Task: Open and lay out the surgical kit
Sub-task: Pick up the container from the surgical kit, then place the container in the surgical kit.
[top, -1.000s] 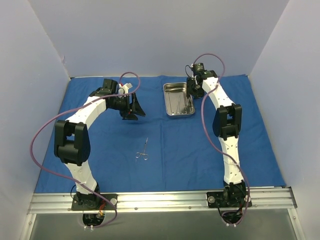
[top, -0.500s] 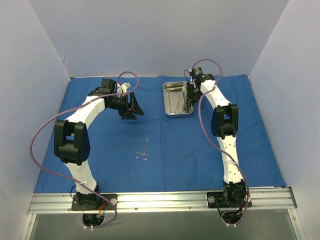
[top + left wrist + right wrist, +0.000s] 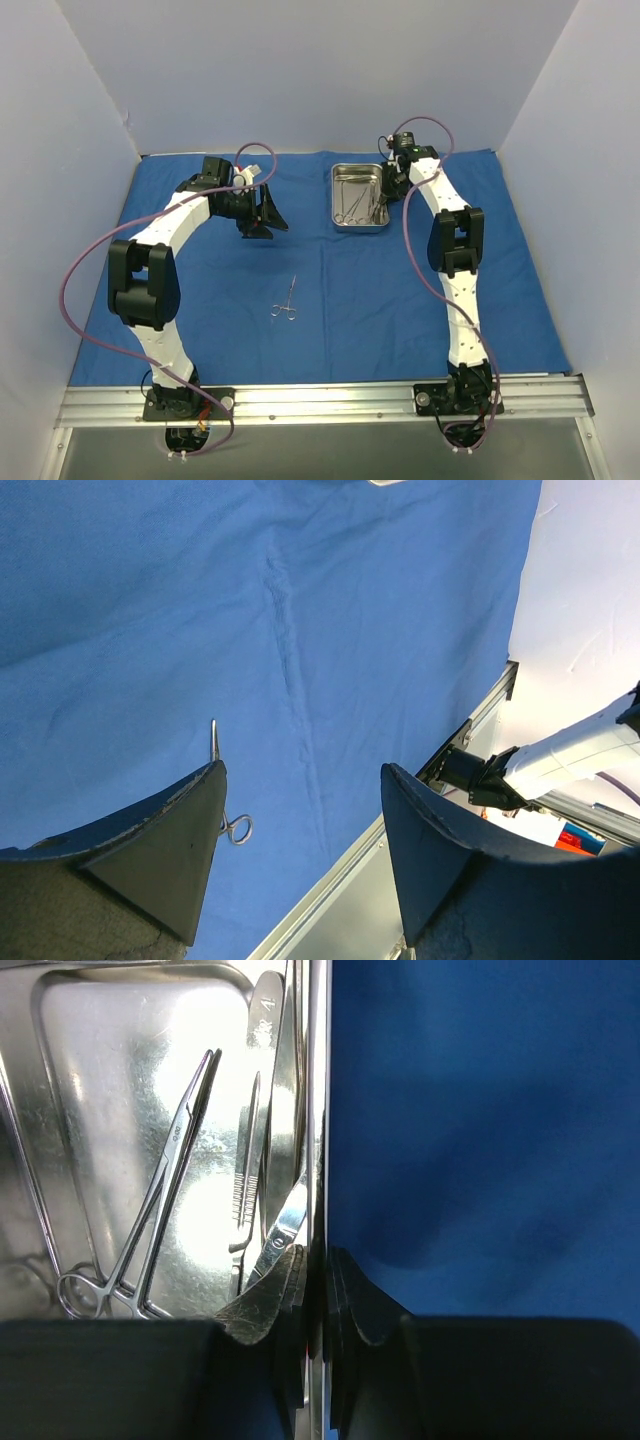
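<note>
The royal-blue cloth wrap lies spread flat over the table. At the back middle sits the steel tray with several silver instruments in it. My right gripper is shut on the tray's right wall. In the right wrist view the gripper pinches the thin rim, one finger inside the tray and one outside over the cloth. Ring-handled forceps and tweezers lie inside. One pair of forceps lies alone on the cloth. My left gripper hangs open above the cloth, empty.
The left wrist view shows the open left gripper with the lone forceps partly behind one finger. The metal rail runs along the near edge. Pale walls enclose the left, back and right sides.
My right gripper has closed onto the tray's right wall, and the tray has shifted slightly to the right. The left arm has stayed still.
</note>
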You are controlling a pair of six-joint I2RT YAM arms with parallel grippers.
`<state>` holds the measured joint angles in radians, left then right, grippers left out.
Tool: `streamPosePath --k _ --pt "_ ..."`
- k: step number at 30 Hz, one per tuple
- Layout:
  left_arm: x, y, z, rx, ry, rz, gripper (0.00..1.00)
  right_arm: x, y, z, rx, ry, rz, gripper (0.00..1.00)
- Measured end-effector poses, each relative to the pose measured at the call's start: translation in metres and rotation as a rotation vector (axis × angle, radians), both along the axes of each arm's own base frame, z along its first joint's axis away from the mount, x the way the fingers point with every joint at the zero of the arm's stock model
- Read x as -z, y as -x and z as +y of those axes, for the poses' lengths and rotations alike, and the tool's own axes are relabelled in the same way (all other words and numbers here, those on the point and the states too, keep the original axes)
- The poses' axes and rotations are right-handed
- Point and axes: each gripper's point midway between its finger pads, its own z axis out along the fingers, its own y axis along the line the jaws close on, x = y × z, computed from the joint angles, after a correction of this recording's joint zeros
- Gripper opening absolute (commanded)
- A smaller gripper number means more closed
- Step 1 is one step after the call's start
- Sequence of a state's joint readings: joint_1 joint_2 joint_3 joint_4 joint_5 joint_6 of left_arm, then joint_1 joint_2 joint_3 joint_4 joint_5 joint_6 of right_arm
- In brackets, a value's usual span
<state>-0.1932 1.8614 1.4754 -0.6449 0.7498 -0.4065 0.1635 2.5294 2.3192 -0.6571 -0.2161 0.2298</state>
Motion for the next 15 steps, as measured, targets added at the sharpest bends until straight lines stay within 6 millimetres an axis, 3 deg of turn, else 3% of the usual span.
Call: streamPosePath --k 7,15 --pt "-0.001 0.0 -0.001 0.003 0.008 -0.004 0.72 -0.01 0.026 -0.012 -0.013 0.017 0.04 0.0" --pt "-0.002 0.0 -0.002 0.005 0.018 -0.004 0.72 -0.04 0.06 -0.016 -0.05 0.013 0.035 0.0"
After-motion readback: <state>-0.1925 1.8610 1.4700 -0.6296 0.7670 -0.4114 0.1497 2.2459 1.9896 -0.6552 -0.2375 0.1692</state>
